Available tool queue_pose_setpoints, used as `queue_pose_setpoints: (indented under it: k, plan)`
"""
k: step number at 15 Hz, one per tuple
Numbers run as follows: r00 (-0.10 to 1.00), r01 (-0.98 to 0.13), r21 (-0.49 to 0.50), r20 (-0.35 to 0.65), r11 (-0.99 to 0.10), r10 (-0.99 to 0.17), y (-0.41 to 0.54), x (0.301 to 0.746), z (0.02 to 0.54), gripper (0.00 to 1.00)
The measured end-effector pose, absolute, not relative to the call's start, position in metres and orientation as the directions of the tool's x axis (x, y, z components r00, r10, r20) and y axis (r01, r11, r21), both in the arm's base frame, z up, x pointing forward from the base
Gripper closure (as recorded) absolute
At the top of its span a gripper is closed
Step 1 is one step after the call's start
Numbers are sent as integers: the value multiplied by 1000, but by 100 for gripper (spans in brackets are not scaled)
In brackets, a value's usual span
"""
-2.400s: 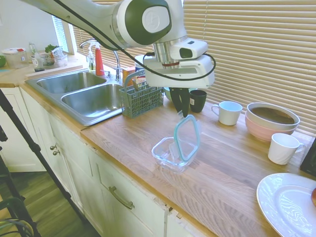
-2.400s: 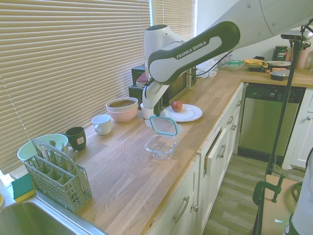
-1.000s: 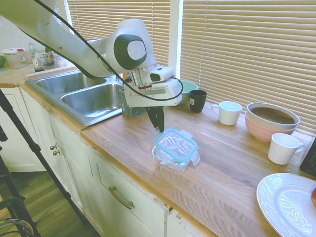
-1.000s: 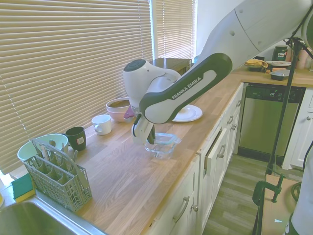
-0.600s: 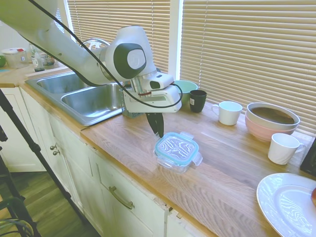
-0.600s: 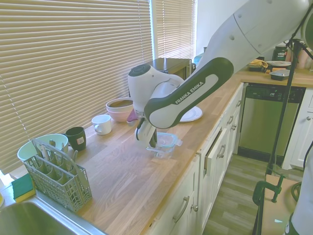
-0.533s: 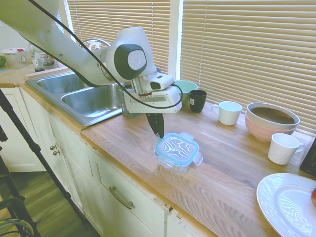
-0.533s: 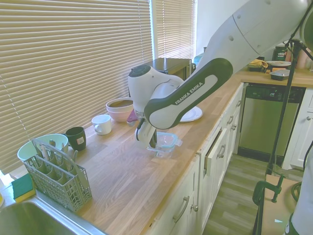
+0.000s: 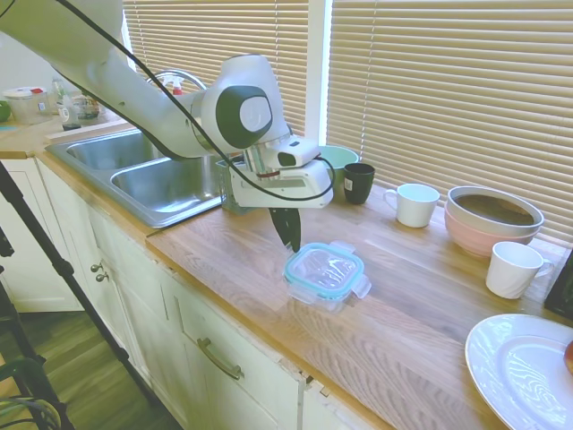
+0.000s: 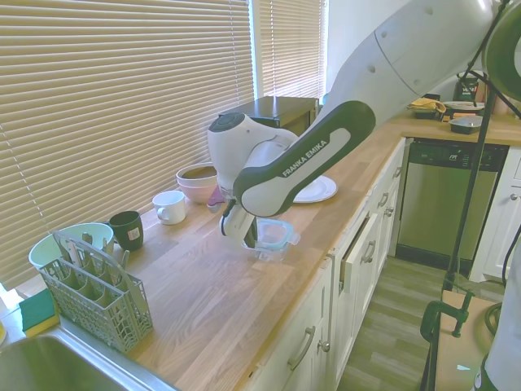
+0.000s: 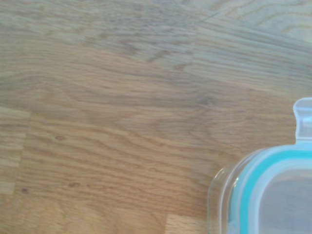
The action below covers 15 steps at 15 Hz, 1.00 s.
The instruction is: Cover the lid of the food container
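The teal-rimmed clear lid (image 9: 324, 267) lies flat on top of the clear food container (image 9: 312, 296), near the counter's front edge. My gripper (image 9: 290, 244) points down at the lid's corner on the sink side, fingers together, and appears shut on the lid's edge. From the other side the lid (image 10: 278, 231) sits on the container (image 10: 268, 249) just behind my gripper (image 10: 251, 237). The wrist view holds a corner of the lid (image 11: 273, 195), one clear snap tab (image 11: 304, 121) and the container's rim (image 11: 219, 190) over wood grain.
A dark mug (image 9: 359, 182), a white mug (image 9: 416, 204), stacked bowls (image 9: 492, 218) and another white mug (image 9: 515, 269) line the window side. A white plate (image 9: 524, 372) lies at the right, and a double sink (image 9: 161, 175) at the left. A utensil caddy (image 10: 94, 289) stands by the sink.
The lid hung upright above the container, then came down tilted and now lies flat on it. My gripper lowered with it toward the sink-side corner and shifted slightly right.
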State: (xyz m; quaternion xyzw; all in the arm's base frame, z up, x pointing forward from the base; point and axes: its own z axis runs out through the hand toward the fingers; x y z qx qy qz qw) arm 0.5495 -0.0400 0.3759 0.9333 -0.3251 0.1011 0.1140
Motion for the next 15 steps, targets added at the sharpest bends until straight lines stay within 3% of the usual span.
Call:
queue_pose_setpoints:
  k: [15]
  plan:
    - [750, -650, 139, 278, -747, -600, -49, 568, 388, 0]
